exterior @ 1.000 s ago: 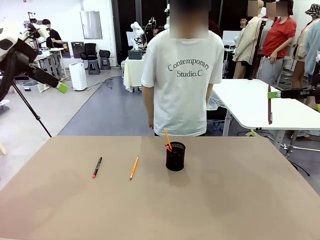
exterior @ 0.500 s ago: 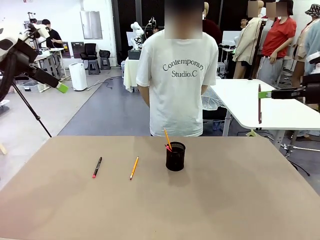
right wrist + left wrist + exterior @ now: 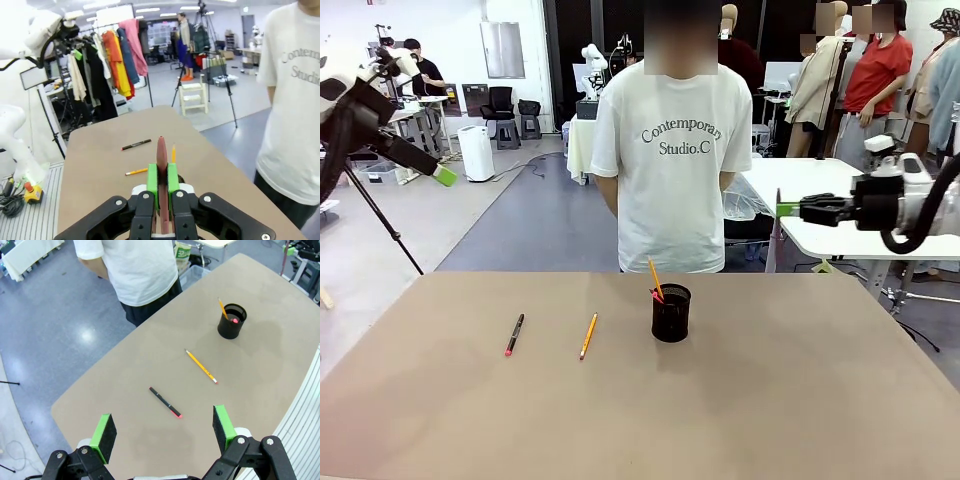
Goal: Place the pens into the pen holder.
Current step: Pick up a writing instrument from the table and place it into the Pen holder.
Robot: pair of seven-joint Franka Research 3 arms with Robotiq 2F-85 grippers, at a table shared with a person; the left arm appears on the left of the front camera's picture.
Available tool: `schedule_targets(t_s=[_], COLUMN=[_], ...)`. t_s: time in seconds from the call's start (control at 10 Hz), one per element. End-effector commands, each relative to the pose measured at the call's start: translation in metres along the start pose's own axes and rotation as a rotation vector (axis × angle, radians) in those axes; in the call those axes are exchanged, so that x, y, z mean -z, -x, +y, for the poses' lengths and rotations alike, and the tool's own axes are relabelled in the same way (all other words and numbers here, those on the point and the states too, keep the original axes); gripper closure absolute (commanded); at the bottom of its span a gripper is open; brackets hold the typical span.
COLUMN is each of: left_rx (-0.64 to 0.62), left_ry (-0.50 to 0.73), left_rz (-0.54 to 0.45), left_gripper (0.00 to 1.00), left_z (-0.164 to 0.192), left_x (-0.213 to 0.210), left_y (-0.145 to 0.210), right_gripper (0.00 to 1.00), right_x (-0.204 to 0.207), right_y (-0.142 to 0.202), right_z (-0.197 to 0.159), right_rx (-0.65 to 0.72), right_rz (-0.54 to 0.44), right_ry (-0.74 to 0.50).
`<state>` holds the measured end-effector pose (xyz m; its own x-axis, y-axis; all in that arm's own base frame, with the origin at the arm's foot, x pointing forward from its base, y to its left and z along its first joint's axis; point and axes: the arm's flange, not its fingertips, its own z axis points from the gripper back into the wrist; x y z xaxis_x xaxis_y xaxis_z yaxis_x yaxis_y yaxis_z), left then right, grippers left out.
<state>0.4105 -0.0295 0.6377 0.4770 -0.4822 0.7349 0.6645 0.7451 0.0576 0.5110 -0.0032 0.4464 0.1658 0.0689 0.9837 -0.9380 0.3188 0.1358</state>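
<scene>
The black mesh pen holder [image 3: 671,313] [image 3: 232,321] stands mid-table with a yellow pencil [image 3: 655,277] and a pink-ended pen leaning in it. To its left, a yellow pencil [image 3: 588,336] [image 3: 201,366] and a black pen with a red end [image 3: 514,334] [image 3: 165,402] lie flat on the table. My right gripper [image 3: 788,209] [image 3: 162,182] hovers above the table's far right, shut on a dark reddish pen [image 3: 161,150]. My left gripper [image 3: 442,173] [image 3: 164,429] hangs open, high off the table's left side, holding nothing.
A person in a white T-shirt [image 3: 672,150] stands at the far edge, right behind the holder. The brown table [image 3: 800,400] is bare in front and to the right. A white table [image 3: 840,215] stands behind my right arm.
My right arm has carried the reddish pen leftward, toward the table's middle. The person has shifted slightly left. The left arm and the pens on the table have not moved.
</scene>
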Motion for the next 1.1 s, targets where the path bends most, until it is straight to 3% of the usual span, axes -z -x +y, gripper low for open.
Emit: schedule_targets(t_s=[0.0,0.5,0.6,0.7,1.0], left_rx=[0.005,0.005,0.005,0.005,0.005], left_ry=[0.003,0.003,0.003,0.003,0.003], left_rz=[-0.004,-0.004,-0.004,-0.004,-0.004], left_gripper=[0.0,0.0,0.0,0.0,0.0], left_z=[0.0,0.0,0.0,0.0,0.0], left_x=[-0.002,-0.002,-0.002,-0.002,-0.002], left_y=[0.0,0.0,0.0,0.0,0.0], right_gripper=[1.0,1.0,1.0,1.0,1.0], right_x=[0.028,0.093,0.097,0.083,0.083], right_y=[0.02,0.056,0.054,0.052,0.052], right_z=[0.002,0.006,0.003,0.004,0.004], right_rx=[-0.029,-0.092,-0.084,-0.047,-0.047], right_rz=[-0.062,-0.203,-0.211,-0.151,-0.151], right_ry=[-0.017,-0.034,-0.026,-0.034,-0.034])
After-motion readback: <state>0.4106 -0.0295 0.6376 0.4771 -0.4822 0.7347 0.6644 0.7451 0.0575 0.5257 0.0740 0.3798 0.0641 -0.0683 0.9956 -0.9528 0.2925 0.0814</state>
